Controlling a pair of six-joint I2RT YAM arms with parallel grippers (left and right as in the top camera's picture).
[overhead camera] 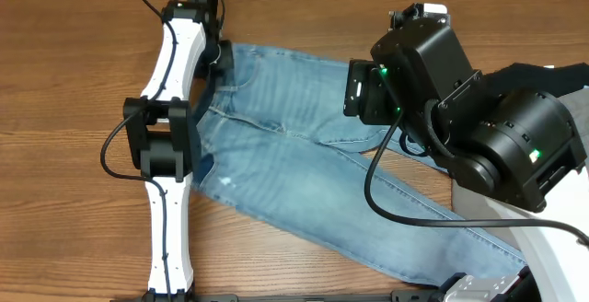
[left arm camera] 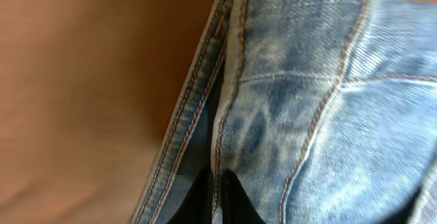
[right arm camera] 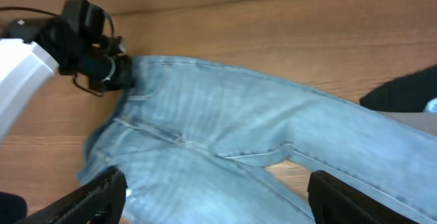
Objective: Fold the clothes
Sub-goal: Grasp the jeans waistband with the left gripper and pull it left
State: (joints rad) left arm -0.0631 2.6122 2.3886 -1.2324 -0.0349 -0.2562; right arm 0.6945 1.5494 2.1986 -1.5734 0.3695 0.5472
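Wooden table [overhead camera: 64, 90]: left fingers [right arm camera: 123, 74] pinch jeans [overhead camera: 294, 168] waistband.

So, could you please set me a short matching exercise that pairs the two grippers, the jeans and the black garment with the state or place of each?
Things:
1. left gripper
2. right gripper
3. jeans
4. black garment

States or places:
A. spread out on the wooden table
B. open, above the denim
C. shut on a stitched edge of the denim
D. at the right, beside a jeans leg

Pairs: 1-C; 2-B; 3-A; 4-D.
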